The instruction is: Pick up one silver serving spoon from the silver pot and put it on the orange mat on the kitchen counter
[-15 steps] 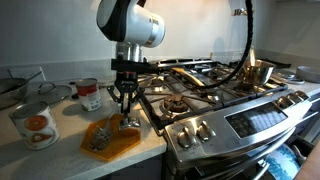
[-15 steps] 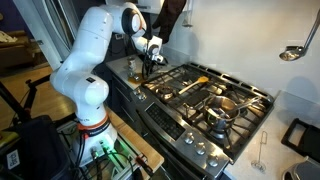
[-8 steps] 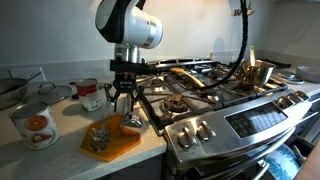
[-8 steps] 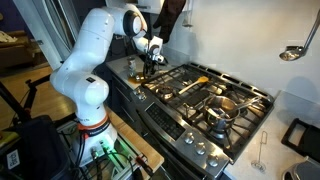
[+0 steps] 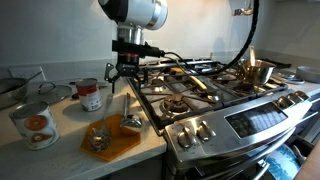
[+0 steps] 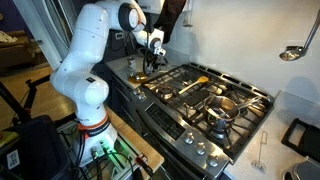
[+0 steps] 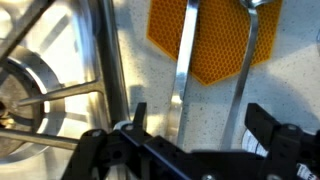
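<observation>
My gripper (image 5: 127, 73) hangs open above the orange mat (image 5: 112, 137) on the kitchen counter (image 5: 60, 150), with nothing between its fingers. In the wrist view the open gripper (image 7: 203, 125) looks down on the orange mat (image 7: 205, 40), and two silver serving spoon handles (image 7: 185, 60) (image 7: 246, 60) run from the mat toward the camera. One silver serving spoon (image 5: 130, 122) lies at the mat's stove-side edge. The silver pot (image 5: 258, 72) stands far off on the stove. In an exterior view the gripper (image 6: 157, 52) is above the counter beside the stove.
A gas stove (image 5: 210, 95) with black grates borders the mat; its grate (image 7: 45, 95) and steel edge show in the wrist view. Two labelled tin cans (image 5: 35, 123) (image 5: 90, 95) stand on the counter beyond the mat. Another metal vessel (image 5: 10, 90) sits at the far end.
The gripper, shut low over the mat a second ago, has opened, let the spoon go on the mat and risen straight up.
</observation>
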